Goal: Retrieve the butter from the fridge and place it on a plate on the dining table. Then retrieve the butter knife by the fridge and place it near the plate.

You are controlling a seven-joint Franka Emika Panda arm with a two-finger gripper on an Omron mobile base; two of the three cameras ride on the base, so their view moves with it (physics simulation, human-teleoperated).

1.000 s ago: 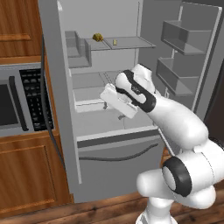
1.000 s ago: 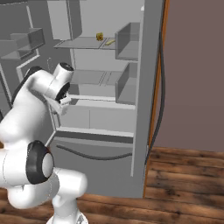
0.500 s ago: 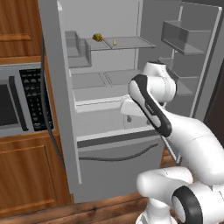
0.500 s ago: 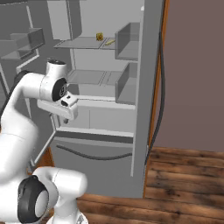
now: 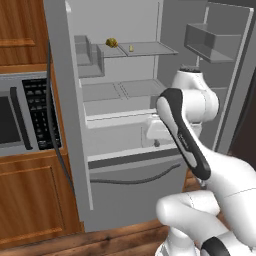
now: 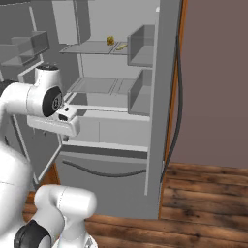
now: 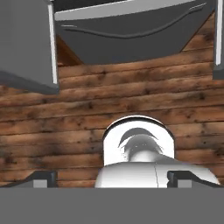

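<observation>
Here the fingers (image 7: 112, 179) stand wide over bare floor, before the open fridge (image 5: 125, 100), butter (image 5: 131, 48) on its top shelf.

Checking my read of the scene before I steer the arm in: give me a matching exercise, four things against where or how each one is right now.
Things:
1. butter
2. fridge
3. microwave
4. gripper

States or places:
A. aimed down at the wooden floor, jaws wide
B. set in the wooden cabinets left of the fridge
C. on the top shelf
D. doors swung open

Pairs: 1-C, 2-D, 3-B, 4-A
</observation>
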